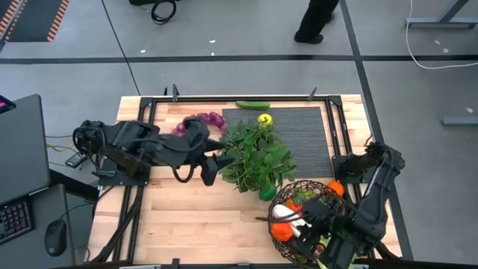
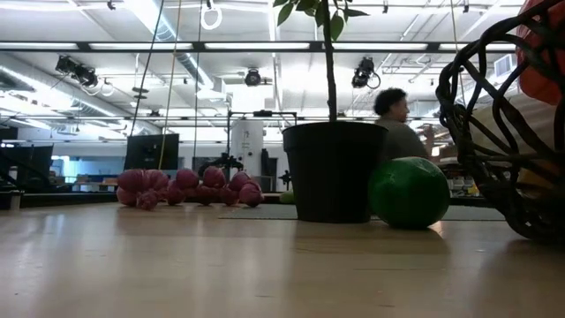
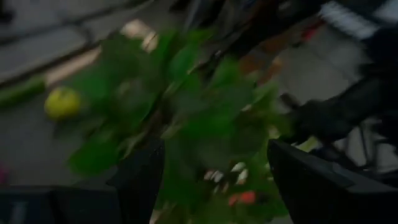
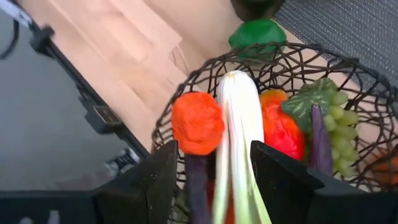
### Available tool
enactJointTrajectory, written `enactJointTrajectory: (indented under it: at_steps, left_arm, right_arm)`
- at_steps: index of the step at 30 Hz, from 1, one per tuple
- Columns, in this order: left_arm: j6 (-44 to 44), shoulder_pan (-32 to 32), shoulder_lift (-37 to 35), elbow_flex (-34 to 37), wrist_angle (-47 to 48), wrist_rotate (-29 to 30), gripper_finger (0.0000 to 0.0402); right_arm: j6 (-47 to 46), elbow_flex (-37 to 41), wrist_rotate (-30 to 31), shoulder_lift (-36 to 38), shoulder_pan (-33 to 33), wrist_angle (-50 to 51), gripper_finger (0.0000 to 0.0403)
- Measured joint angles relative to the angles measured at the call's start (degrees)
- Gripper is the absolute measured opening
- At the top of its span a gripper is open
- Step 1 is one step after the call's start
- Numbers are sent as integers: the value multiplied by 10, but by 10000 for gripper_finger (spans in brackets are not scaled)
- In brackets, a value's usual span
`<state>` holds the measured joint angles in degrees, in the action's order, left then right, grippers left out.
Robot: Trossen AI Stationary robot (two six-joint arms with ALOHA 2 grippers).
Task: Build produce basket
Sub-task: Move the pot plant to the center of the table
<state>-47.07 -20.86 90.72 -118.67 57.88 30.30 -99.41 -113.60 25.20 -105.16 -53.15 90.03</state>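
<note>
The dark wire basket (image 1: pixel 287 196) stands at the table's near right and holds a white-green leek (image 4: pixel 239 118), orange tomatoes (image 4: pixel 197 122) and green grapes (image 4: pixel 339 124). My right gripper (image 4: pixel 214 186) hangs open above it (image 1: pixel 302 228), one finger on each side of the leek. On the table lie a string of red onions, a cucumber (image 1: pixel 252 104), a lemon (image 1: pixel 264 119) and a lime (image 1: pixel 267 193). My left gripper (image 1: pixel 211 170) is open at the left side of the potted plant (image 1: pixel 258 157), with only leaves ahead of its fingers (image 3: pixel 140 180).
The potted plant stands mid-table on the edge of the black ribbed mat (image 1: pixel 306 134), between the two arms. The lime (image 2: pixel 408 193) rests between the pot (image 2: pixel 334 172) and the basket (image 2: pixel 503 132). Bare wood shows at the near left (image 1: pixel 194 224). A person stands beyond the table (image 2: pixel 397 124).
</note>
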Motion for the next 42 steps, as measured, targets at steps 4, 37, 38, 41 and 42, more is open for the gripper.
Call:
enactJointTrajectory:
  at_steps: [4,37,38,41,42]
  left_arm:
    - [-76,0,0,0,86,1,279]
    - [-274,89,-23,376,-88,-272,146]
    - [-276,96,-23,389,-89,-271,151]
    - [-289,118,-23,430,-86,-272,167]
    - [-292,126,-23,441,-89,-271,173]
  right_arm:
    - [-24,0,8,2,-1,0,204]
    - [-178,125,81,155,-42,0,187]
    - [-180,130,83,163,-43,0,188]
    - [-182,153,84,187,-43,0,193]
    - [-187,162,84,193,-43,0,195]
